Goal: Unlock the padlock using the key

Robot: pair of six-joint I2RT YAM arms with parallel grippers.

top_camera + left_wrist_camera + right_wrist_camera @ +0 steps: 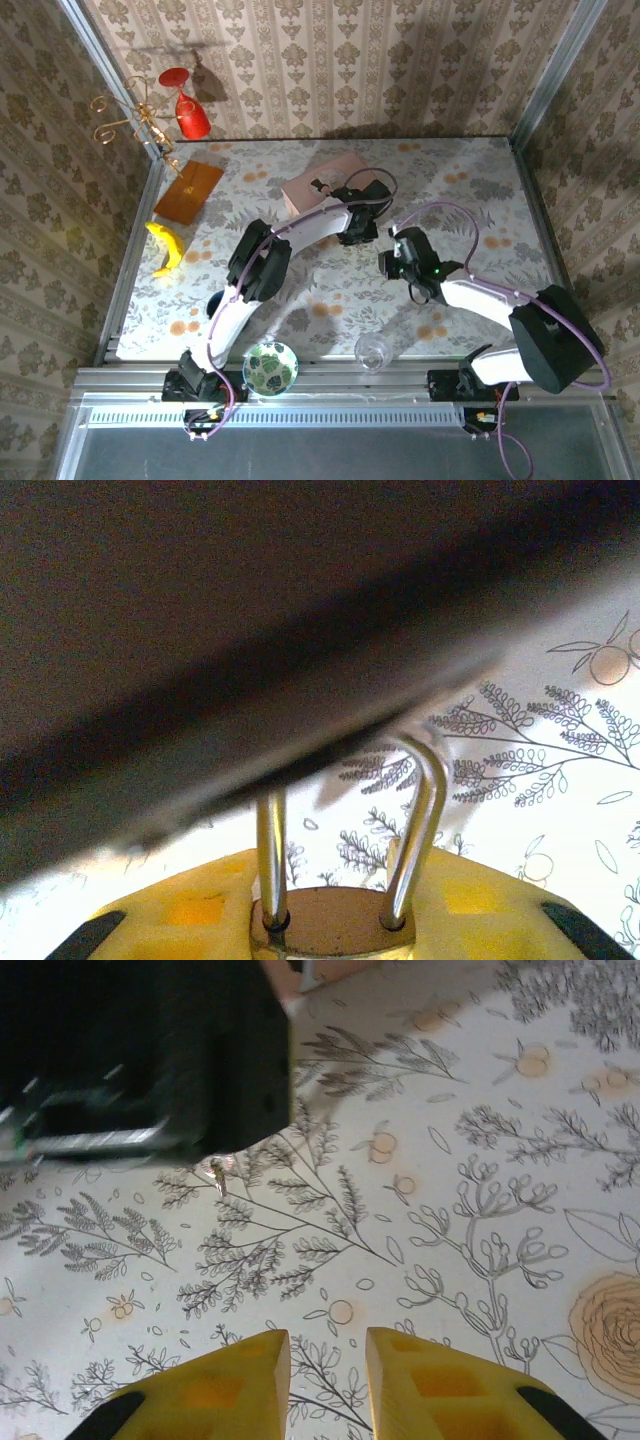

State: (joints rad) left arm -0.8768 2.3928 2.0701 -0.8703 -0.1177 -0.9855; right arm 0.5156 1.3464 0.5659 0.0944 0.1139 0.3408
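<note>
Wire stand point(125, 118): gold, curled; in the far left corner by the wall
Wine glass point(187, 108): red; just beside the wire stand, against the back wall
Board point(188, 192): orange-brown, lying flat on the flowered surface point(480, 200); left rear
Banana point(167, 247): yellow; near the left edge, just in front of the board
Bowl point(270, 368): leaf-patterned inside; at the near edge, close to the left arm's base
Pink box point(322, 182): rear middle of the surface; the left arm reaches right up to it
Left tool point(330, 920): closed on the padlock point(330, 930); its yellow fingers point(190, 912) press the body from both sides
Padlock: at the pink box, in the left tool's grip; the silver shackle point(415, 825) rises from the body and hooks up into a dark blurred edge above; whether it is locked, I cannot tell
Glass point(372, 352): clear; at the near edge, between the two arm bases
Right tool point(327, 1360): a narrow gap between the yellow fingers; nothing held, bare flowered surface showing through the gap; seen from above it is just to the right of the left tool, apart from the pink box
</note>
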